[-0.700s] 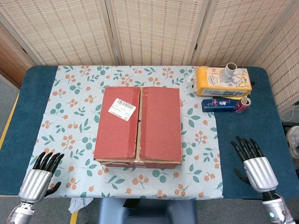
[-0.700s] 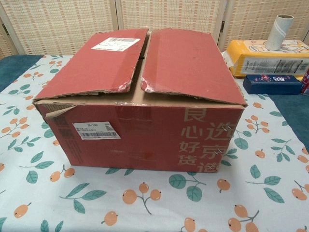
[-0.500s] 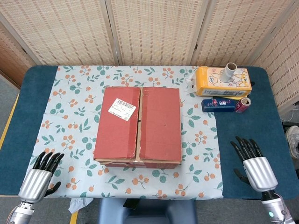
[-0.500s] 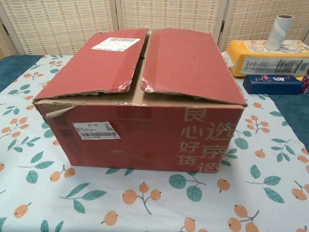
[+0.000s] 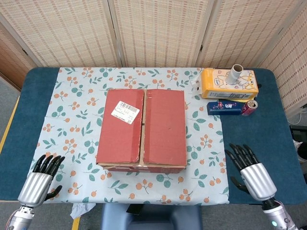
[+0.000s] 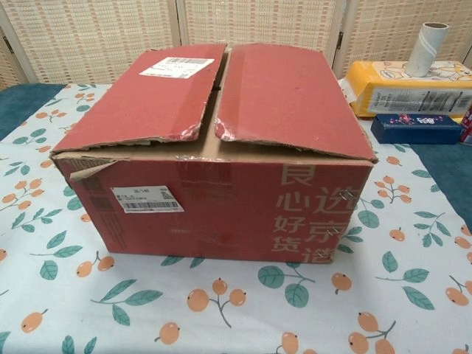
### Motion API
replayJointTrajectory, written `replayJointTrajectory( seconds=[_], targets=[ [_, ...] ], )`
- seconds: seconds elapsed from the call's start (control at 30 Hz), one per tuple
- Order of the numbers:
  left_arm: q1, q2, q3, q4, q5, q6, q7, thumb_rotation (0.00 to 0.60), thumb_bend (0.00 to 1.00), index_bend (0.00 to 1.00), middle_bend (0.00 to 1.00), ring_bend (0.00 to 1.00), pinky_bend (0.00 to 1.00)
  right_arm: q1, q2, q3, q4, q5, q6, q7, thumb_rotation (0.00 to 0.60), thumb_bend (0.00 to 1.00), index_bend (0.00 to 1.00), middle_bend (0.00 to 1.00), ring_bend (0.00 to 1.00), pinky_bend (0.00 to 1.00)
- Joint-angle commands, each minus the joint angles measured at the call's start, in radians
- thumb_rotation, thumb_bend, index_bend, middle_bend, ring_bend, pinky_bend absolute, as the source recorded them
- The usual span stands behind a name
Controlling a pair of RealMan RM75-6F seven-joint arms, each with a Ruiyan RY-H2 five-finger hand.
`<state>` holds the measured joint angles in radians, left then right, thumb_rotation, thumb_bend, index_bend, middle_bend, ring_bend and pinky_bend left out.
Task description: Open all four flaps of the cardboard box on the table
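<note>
A red cardboard box (image 5: 142,128) (image 6: 214,147) sits mid-table with its two top flaps folded down, meeting along a centre seam. The left flap carries a white shipping label (image 5: 125,112). My left hand (image 5: 39,181) hovers at the near left corner of the table, fingers apart, holding nothing. My right hand (image 5: 250,173) is at the near right, fingers spread and empty, well clear of the box. Neither hand shows in the chest view.
A floral cloth (image 5: 72,100) covers the blue table (image 5: 26,124). At the back right lie a yellow tissue pack (image 5: 228,84) with a cardboard tube (image 5: 236,74) on it, a dark blue packet (image 5: 225,107) and a small can (image 5: 249,107).
My right hand has shifted left and nearer the table's front edge. The left hand has barely moved. The box is unchanged.
</note>
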<state>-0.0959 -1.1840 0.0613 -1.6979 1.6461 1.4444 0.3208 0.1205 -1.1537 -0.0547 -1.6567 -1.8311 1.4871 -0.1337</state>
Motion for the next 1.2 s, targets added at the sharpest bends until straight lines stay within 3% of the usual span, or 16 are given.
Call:
replayJointTrajectory(
  seconds=[0.03, 0.17, 0.23, 0.33, 0.53, 0.87, 1.0, 1.2],
  targets=[
    [0.003, -0.002, 0.004, 0.0, 0.016, 0.008, 0.003, 0.6, 0.29, 0.07, 0.15, 0.1, 0.0, 0.051, 0.015, -0.025, -0.043, -0.119, -0.005, 0.01, 0.6, 0.35, 0.0, 0.0, 0.0, 0.0],
    [0.001, -0.005, 0.009, 0.003, 0.013, -0.005, 0.013, 0.6, 0.3, 0.07, 0.15, 0.1, 0.0, 0.087, 0.023, -0.02, -0.108, -0.176, -0.026, -0.014, 0.6, 0.35, 0.0, 0.0, 0.0, 0.0],
    [-0.001, -0.003, 0.007, 0.001, 0.004, -0.013, 0.016, 0.6, 0.35, 0.07, 0.15, 0.1, 0.0, 0.097, 0.024, -0.007, -0.142, -0.18, -0.041, -0.057, 0.6, 0.35, 0.0, 0.0, 0.0, 0.0],
    [-0.002, 0.0, 0.006, -0.002, 0.004, -0.012, 0.007, 0.6, 0.42, 0.07, 0.15, 0.1, 0.0, 0.122, 0.033, 0.004, -0.206, -0.164, -0.106, -0.115, 0.6, 0.35, 0.0, 0.0, 0.0, 0.0],
    [0.0, 0.004, 0.003, 0.002, 0.01, 0.002, -0.013, 0.6, 0.42, 0.07, 0.15, 0.1, 0.0, 0.21, 0.013, 0.057, -0.288, -0.102, -0.246, -0.141, 0.6, 0.35, 0.0, 0.0, 0.0, 0.0],
    [0.004, 0.009, 0.003, 0.014, 0.027, 0.024, -0.043, 0.6, 0.42, 0.07, 0.15, 0.1, 0.0, 0.346, -0.157, 0.161, -0.263, -0.024, -0.361, -0.164, 0.6, 0.35, 0.0, 0.0, 0.0, 0.0],
    [0.002, 0.013, 0.012, 0.021, 0.051, 0.027, -0.058, 0.6, 0.42, 0.07, 0.15, 0.1, 0.0, 0.383, -0.206, 0.187, -0.254, 0.038, -0.418, -0.224, 0.6, 0.35, 0.0, 0.0, 0.0, 0.0],
    [0.007, 0.022, 0.01, 0.023, 0.051, 0.043, -0.088, 0.6, 0.42, 0.07, 0.15, 0.1, 0.0, 0.42, -0.274, 0.197, -0.217, 0.043, -0.422, -0.264, 0.6, 0.35, 0.0, 0.0, 0.0, 0.0]
  ],
)
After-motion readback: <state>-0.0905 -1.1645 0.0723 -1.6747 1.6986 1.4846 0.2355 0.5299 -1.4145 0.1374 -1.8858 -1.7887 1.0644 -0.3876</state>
